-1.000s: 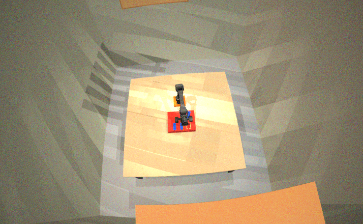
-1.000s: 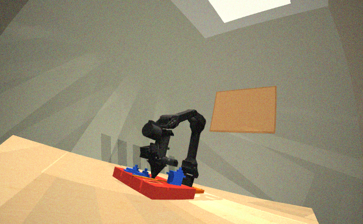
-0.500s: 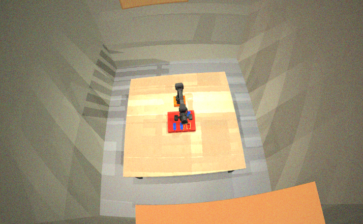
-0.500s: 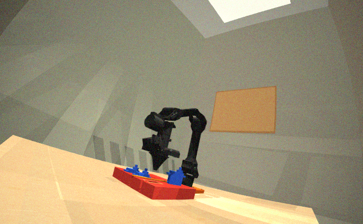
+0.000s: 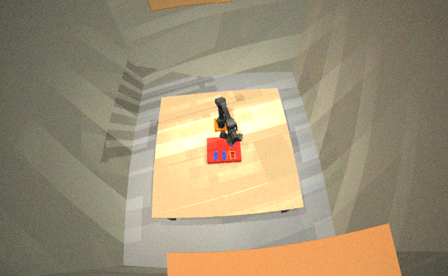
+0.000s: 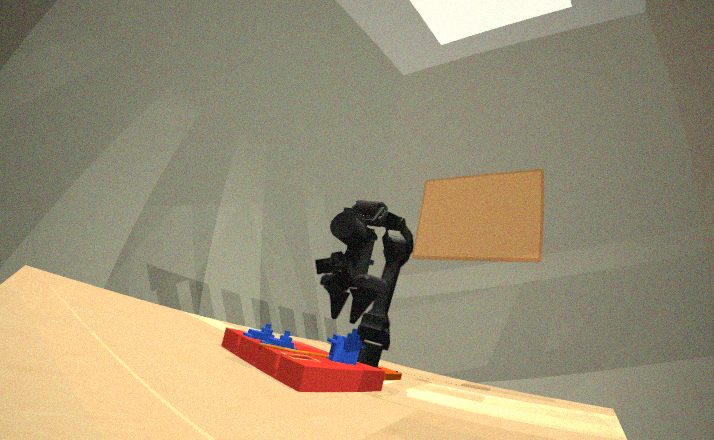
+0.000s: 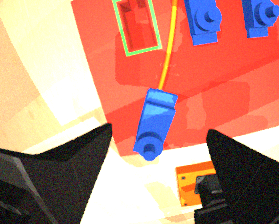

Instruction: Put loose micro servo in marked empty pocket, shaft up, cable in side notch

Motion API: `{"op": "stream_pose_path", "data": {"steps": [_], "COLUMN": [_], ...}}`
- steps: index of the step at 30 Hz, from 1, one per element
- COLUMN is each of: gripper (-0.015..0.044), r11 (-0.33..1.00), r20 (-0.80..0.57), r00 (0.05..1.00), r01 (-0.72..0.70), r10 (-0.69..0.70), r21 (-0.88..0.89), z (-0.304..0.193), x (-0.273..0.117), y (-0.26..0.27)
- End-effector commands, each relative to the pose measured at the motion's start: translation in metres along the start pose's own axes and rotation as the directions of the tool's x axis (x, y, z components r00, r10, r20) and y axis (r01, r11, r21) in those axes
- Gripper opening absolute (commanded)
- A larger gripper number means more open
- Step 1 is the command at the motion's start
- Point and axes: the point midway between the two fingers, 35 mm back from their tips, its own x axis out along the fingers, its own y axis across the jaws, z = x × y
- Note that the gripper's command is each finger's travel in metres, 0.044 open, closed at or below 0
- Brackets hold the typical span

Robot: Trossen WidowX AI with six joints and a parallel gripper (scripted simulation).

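Now my claw (image 5: 231,143) (image 6: 343,321) (image 7: 160,131) is wide apart with nothing in it, above the loose blue motor (image 5: 231,144) (image 6: 344,349) (image 7: 155,120) on the red block (image 5: 213,143) (image 6: 337,378) (image 7: 190,100). It looks light and hard, so I'd pinch its long sides, softly, minding the bendy wire (image 5: 229,151) (image 6: 294,349) (image 7: 169,50).
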Motion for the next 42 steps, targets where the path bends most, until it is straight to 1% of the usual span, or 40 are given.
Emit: {"op": "stream_pose_path", "data": {"steps": [1,4,10,30,42], "gripper": [0.0440,0.0440,0.0440,0.0440,0.0125], "r11": [0.999,0.999,0.999,0.999,0.999], "r20": [-0.003,-0.003,-0.003,-0.003,-0.003], "r00": [1.000,1.000,1.000,1.000,1.000], "r01": [0.002,0.002,0.002,0.002,0.002], "r10": [-0.002,-0.002,-0.002,-0.002,-0.002], "r21": [0.035,0.035,0.035,0.035,0.035], "z": [-0.006,-0.006,-0.006,-0.006,-0.006], "x": [-0.003,0.000,0.021,0.042,0.042], "y": [0.001,0.001,0.000,0.000,0.000]}}
